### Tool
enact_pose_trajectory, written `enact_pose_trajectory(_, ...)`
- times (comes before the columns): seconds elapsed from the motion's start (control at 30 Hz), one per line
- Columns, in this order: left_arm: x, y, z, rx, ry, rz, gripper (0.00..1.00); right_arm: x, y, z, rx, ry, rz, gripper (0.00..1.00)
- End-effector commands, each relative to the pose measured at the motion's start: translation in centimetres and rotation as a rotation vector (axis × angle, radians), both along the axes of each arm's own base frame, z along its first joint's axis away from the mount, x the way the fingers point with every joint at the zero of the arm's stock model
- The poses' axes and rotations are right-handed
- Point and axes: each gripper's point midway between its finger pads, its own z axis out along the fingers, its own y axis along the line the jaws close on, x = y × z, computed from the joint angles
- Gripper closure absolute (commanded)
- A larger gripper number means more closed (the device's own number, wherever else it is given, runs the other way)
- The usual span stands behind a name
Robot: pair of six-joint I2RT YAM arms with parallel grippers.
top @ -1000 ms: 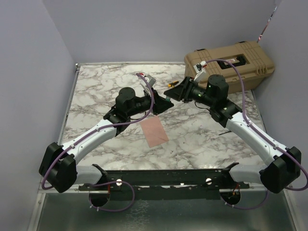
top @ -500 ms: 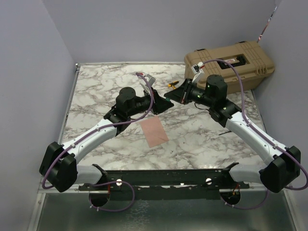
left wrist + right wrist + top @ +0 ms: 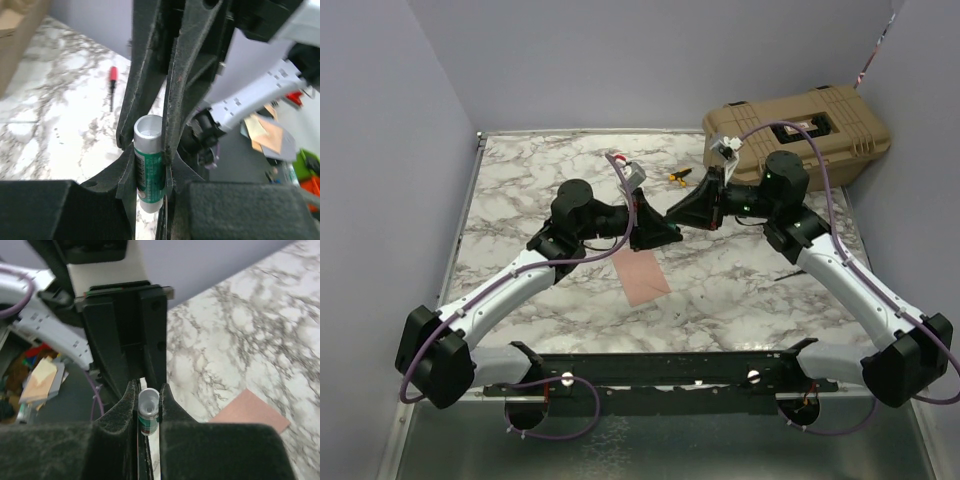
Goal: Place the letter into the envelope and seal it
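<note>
A green glue stick with a silver end is clamped between both grippers, above the table; it also shows in the right wrist view. My left gripper is shut on its body. My right gripper faces it and is shut on its silver end. A salmon-tan paper lies flat on the marble table just below the grippers, and shows in the right wrist view. Its far edge is hidden by the left gripper, so I cannot tell whether it has a flap. No second sheet shows.
A tan hard case stands at the back right corner. A small screwdriver lies on the table to the right of the grippers, also in the left wrist view. Grey walls close in the table on the left, back and right.
The two grippers have come together tip to tip above the paper. The left wrist has swung towards the right arm, and the right gripper has turned and closed on the glue stick.
</note>
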Motion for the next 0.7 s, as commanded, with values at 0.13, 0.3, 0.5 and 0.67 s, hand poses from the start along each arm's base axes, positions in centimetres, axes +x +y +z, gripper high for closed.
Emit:
enact_pose_trajectory(0.13,-5.7,0.4,3.4,-0.058,-0.196,-0.304,1.00,-10.2,-1.0,1.0,0.050,-0.245,0.593,0.99)
enact_pose_trajectory(0.3,-4.0,0.0,3.2,-0.054,-0.192,-0.213,1.00,-3.6,0.5,1.2,-0.039,-0.074,0.173,0.80)
enact_pose_trajectory(0.5,1.5,0.2,1.7,-0.030,-0.120,0.103,1.00,4.2,-1.6,0.8,0.024,0.234,-0.418,0.37)
enact_pose_trajectory(0.67,3.6,0.4,0.5,-0.014,-0.071,0.215,1.00,4.9,-1.3,-0.2,0.056,0.291,-0.494,0.36)
